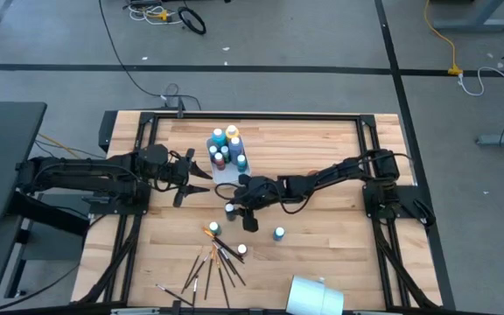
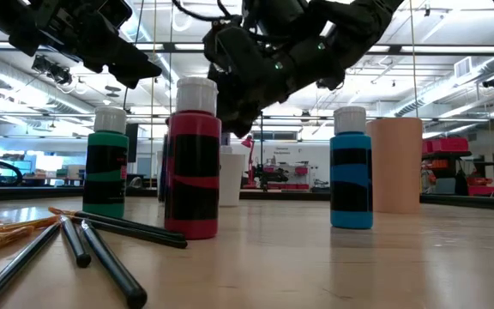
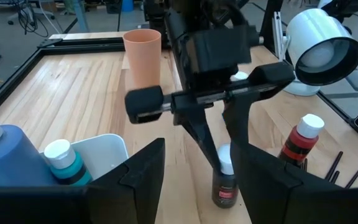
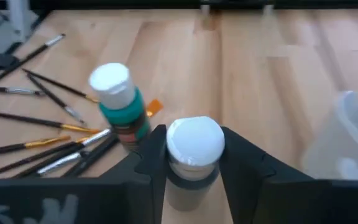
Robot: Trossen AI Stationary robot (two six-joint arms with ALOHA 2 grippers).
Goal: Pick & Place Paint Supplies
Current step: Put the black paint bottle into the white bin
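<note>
Largest first. Right gripper (image 1: pixel 233 208) at table centre, over white-capped bottle (image 4: pixel 193 155). My read: small plastic bottle, rigid, light, smooth sides likely slippery; best hold at neck just under cap. Fingers (image 4: pixel 151 163) flank it at cap and neck, narrow gap; cannot tell if clamped yet. Looks: round white cap, dark body, upright. Green bottle (image 4: pixel 122 112) just beside, toward brushes (image 1: pixel 213 262) fanned at near edge. More bottles clustered in tray (image 1: pixel 226 150) at far centre. Left gripper (image 1: pixel 201 171) waits left of centre, fingers wide, holding nothing.
</note>
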